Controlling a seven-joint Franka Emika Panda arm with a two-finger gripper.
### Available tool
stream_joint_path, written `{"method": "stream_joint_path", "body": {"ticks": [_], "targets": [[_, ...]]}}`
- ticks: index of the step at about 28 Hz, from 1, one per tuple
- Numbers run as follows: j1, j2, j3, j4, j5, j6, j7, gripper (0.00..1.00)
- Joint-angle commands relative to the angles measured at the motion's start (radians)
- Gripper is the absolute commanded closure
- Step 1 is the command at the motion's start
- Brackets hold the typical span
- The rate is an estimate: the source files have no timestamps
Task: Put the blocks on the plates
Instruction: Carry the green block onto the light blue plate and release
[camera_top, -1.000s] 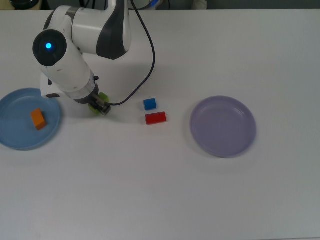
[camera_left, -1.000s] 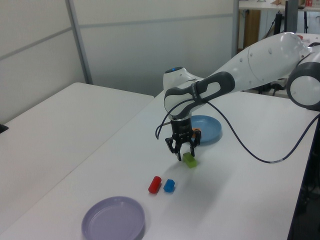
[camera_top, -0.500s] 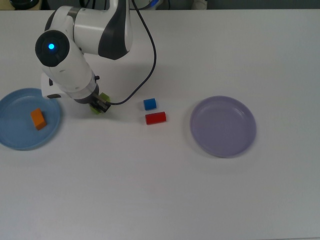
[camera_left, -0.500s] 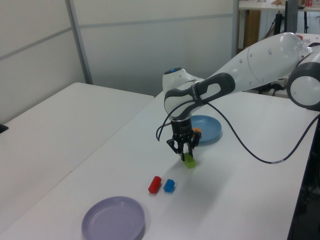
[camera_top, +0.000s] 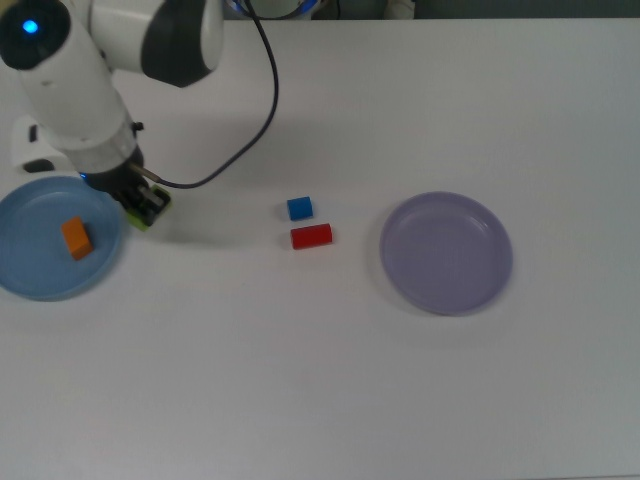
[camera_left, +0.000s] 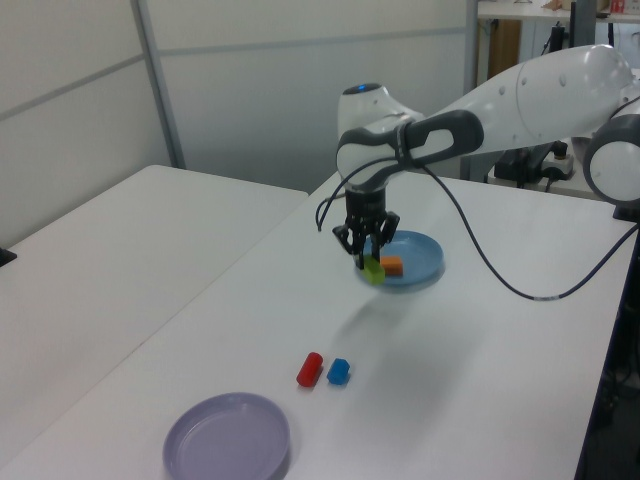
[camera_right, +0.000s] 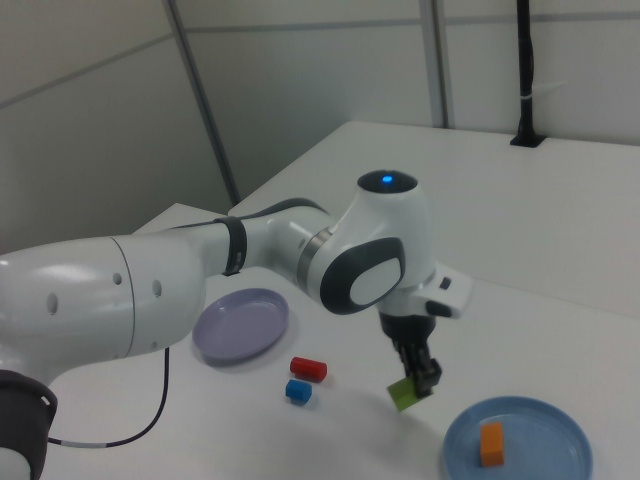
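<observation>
Since the earlier frame the gripper (camera_left: 369, 262) has lifted the green block (camera_left: 373, 269) off the table (camera_top: 330, 360) and carried it toward the light blue plate (camera_top: 30, 275). The fingers pinch the green block above the table, at the plate's rim. The orange block (camera_top: 76, 238) lies on the blue plate. The blue cube (camera_top: 299, 208) and red block (camera_top: 311, 236) sit near each other mid-table, well apart from the lavender plate (camera_top: 446, 253)

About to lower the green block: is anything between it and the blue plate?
Nothing visible. The hand holds the green block in the air beside the blue plate. Only the orange block lies on the plate, near its middle, leaving bare room around it.
</observation>
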Motion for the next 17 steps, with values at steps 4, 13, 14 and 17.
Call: {"method": "stream_joint_path", "body": {"ticks": [4, 13, 14, 17], "targets": [[-0.05, 0.019, -0.005, 0.041, -0.054, 0.11, -0.098, 0.97], [-0.107, 0.095, -0.005, 0.041, -0.107, 0.356, -0.169, 0.97], [-0.107, 0.095, -0.005, 0.041, -0.111, 0.356, -0.176, 0.97], [-0.115, 0.109, -0.005, 0.04, -0.123, 0.356, -0.19, 0.94]]}}
